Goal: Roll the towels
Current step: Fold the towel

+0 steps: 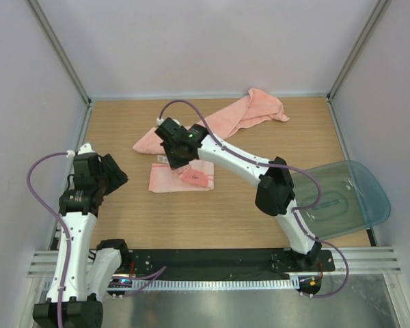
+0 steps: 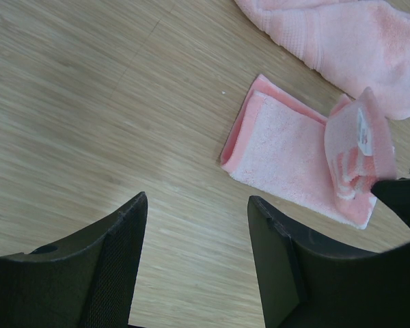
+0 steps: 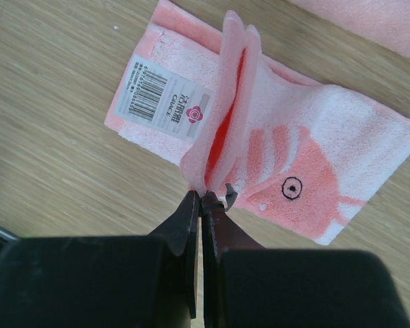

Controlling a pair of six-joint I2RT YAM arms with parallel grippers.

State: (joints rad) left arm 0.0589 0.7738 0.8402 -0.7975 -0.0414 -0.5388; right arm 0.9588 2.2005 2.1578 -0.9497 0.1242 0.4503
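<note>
While its right arm reaches diagonally from the near-right base across the table (image 1: 157, 219), elbow bent high over the wood, the right claw (image 3: 203, 198) is pinched tight on a raised fold of the smaller towel (image 3: 328, 150), holding that fold upright as the rest of the cloth lies flat. The left arm stands folded near the table's left edge, its left claw (image 2: 195, 205) spread partway and gripping nothing, poised over bare wood just left of the cloth. The smaller towel lies mid-table, with open wood to its left and on its near side. The long towel (image 1: 239, 116) sprawls crumpled beyond it, running to the far edge by the back wall; the arm hides whether the two touch. A translucent tray (image 1: 355, 198) sits at the right edge, well apart from both towels. The right wrist view shows a white barcode label (image 3: 167, 102) at the towel's corner and a striped salmon motif beside the pinch; the left wrist view shows the cloth doubled in layers; only the overhead view takes in the tray and both arms
</note>
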